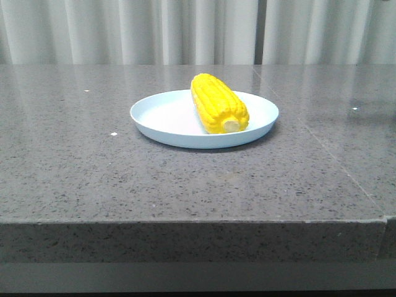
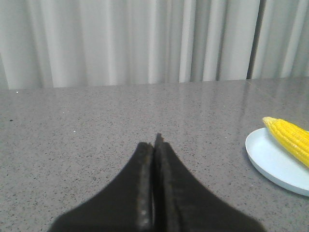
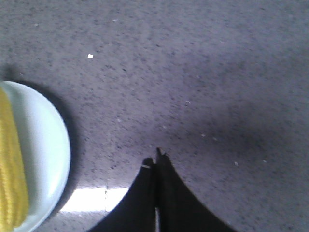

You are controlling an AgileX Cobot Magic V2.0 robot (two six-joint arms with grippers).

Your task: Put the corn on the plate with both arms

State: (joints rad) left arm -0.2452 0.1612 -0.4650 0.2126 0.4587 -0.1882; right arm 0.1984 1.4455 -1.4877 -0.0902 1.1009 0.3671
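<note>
The yellow corn [image 1: 218, 103] lies on the pale blue-white plate [image 1: 161, 114] at the middle of the grey table, its pale stub end toward the front. Of my arms, only a bit of the right gripper shows in the front view, at the right edge. In the left wrist view my left gripper [image 2: 154, 142] is shut and empty above bare table, with the plate [image 2: 270, 162] and the corn [image 2: 289, 137] off to one side and apart from it. In the right wrist view my right gripper [image 3: 155, 159] is shut and empty over the table, apart from the plate [image 3: 46, 150] and the corn [image 3: 10, 164].
The grey speckled stone table [image 1: 74, 161] ends in a front edge close to the camera, with a seam running down its right part. White curtains [image 1: 124, 31] hang behind it. A bright patch of light [image 3: 91, 199] lies on the table beside the right gripper.
</note>
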